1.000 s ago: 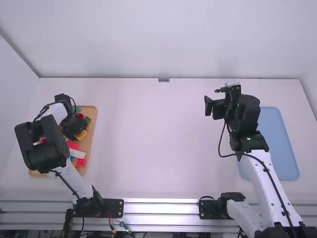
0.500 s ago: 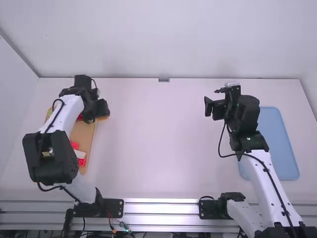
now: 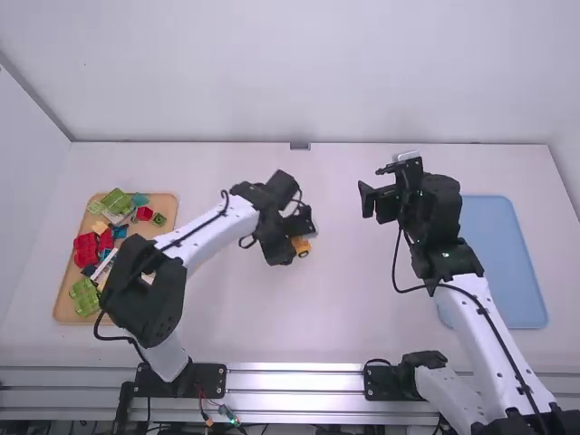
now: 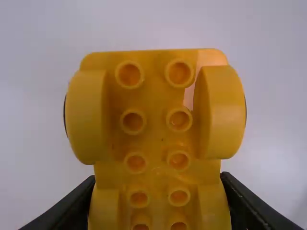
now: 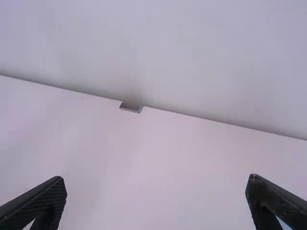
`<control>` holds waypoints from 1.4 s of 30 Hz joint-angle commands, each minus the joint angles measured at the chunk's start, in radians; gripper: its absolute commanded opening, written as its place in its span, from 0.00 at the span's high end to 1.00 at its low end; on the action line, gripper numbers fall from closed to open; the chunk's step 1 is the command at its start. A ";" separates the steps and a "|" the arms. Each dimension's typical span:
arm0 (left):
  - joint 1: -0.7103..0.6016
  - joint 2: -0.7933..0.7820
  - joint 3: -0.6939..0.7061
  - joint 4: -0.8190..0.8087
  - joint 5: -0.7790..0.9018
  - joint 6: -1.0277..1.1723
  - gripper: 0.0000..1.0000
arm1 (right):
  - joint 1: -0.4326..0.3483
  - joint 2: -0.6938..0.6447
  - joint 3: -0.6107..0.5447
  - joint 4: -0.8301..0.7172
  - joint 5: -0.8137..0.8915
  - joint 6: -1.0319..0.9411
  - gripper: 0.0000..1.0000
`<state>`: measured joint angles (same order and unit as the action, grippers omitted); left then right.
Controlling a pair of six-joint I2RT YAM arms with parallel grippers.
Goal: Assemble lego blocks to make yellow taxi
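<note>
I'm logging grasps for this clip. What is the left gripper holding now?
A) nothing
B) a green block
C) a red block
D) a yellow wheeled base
D: the left gripper has the yellow wheeled base between its fingers, wheels on both sides.

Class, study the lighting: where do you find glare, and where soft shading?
High view: bright glare along the metal rail; left wrist view: pale sheen on the table beside the yellow block; right wrist view: soft shading low on the wall.
</note>
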<state>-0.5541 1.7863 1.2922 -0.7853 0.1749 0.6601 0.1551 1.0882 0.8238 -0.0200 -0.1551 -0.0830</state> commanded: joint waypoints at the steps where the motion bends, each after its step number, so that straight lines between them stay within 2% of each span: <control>1: -0.045 0.040 -0.058 0.059 -0.076 0.134 0.98 | 0.001 0.006 0.039 -0.005 -0.002 -0.003 0.01; 10: -0.068 0.066 -0.164 0.161 -0.086 0.138 0.98 | 0.002 0.006 0.039 -0.014 -0.002 -0.003 0.01; 12: -0.069 0.066 -0.195 0.212 -0.070 0.137 0.96 | 0.002 0.006 0.039 -0.015 -0.002 -0.003 0.01; 17: -0.074 0.066 -0.275 0.360 -0.095 0.120 0.98 | 0.003 0.006 0.039 -0.016 -0.002 -0.003 0.01; 21: -0.074 0.066 -0.283 0.372 -0.116 0.119 0.97 | 0.001 0.006 0.039 -0.019 -0.002 -0.003 0.01; 23: -0.073 0.066 -0.283 0.372 -0.106 0.115 0.80 | 0.001 0.006 0.039 -0.019 -0.002 -0.003 0.01; 24: -0.074 0.066 -0.283 0.373 -0.105 0.115 0.75 | 0.001 0.006 0.039 -0.019 -0.002 -0.003 0.01; 25: -0.074 0.066 -0.283 0.375 -0.105 0.114 0.62 | 0.001 0.006 0.039 -0.019 -0.002 -0.003 0.01; 26: -0.074 0.066 -0.283 0.375 -0.105 0.115 0.57 | 0.001 0.006 0.039 -0.019 -0.002 -0.003 0.01; 27: -0.074 0.066 -0.283 0.375 -0.105 0.115 0.39 | 0.001 0.006 0.039 -0.019 -0.002 -0.003 0.01; 28: -0.074 0.066 -0.283 0.376 -0.105 0.115 0.27 | 0.001 0.006 0.039 -0.019 -0.002 -0.003 0.01; 30: -0.073 0.066 -0.283 0.376 -0.106 0.116 0.06 | 0.001 0.006 0.039 -0.019 -0.002 -0.003 0.01; 31: -0.074 0.066 -0.283 0.375 -0.106 0.123 0.01 | 0.001 0.006 0.039 -0.020 -0.002 -0.003 0.01; 36: -0.074 0.060 -0.254 0.362 -0.115 0.114 0.01 | 0.001 0.006 0.039 -0.023 -0.002 -0.003 0.01; 42: -0.043 -0.011 -0.124 0.194 -0.113 0.120 0.01 | 0.001 0.006 0.039 -0.017 -0.002 -0.003 0.01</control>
<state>-0.6224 1.8389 1.1191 -0.5831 0.0658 0.7788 0.1551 1.0882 0.8238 -0.0410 -0.1543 -0.0883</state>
